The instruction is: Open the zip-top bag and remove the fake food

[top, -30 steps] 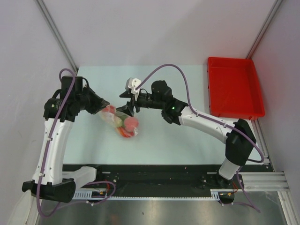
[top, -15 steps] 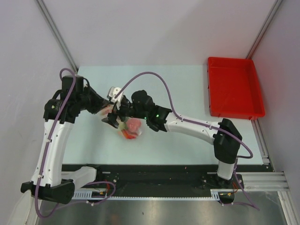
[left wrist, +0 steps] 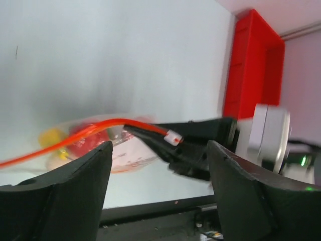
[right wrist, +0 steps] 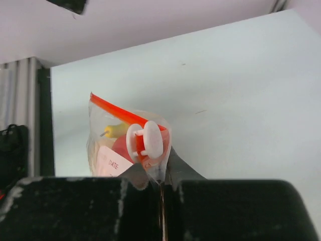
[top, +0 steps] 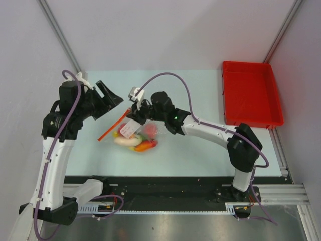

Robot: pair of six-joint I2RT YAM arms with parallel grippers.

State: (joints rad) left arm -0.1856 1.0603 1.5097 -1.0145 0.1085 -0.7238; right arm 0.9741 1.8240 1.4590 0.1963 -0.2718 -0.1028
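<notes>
The zip-top bag [top: 131,130] holding the fake food [top: 144,145] is held up by the right gripper over the centre-left of the surface [top: 200,150], the tray [top: 251,95] sitting upper right.

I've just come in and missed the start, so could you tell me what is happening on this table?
The right gripper is shut on a small clear plastic zip-top bag, pinching it near its red-orange zip strip over the pale table. The left gripper hangs open beside the strip, gripping nothing. The small toy fruits and vegetables look to be inside the bag, none taken out yet.
</notes>
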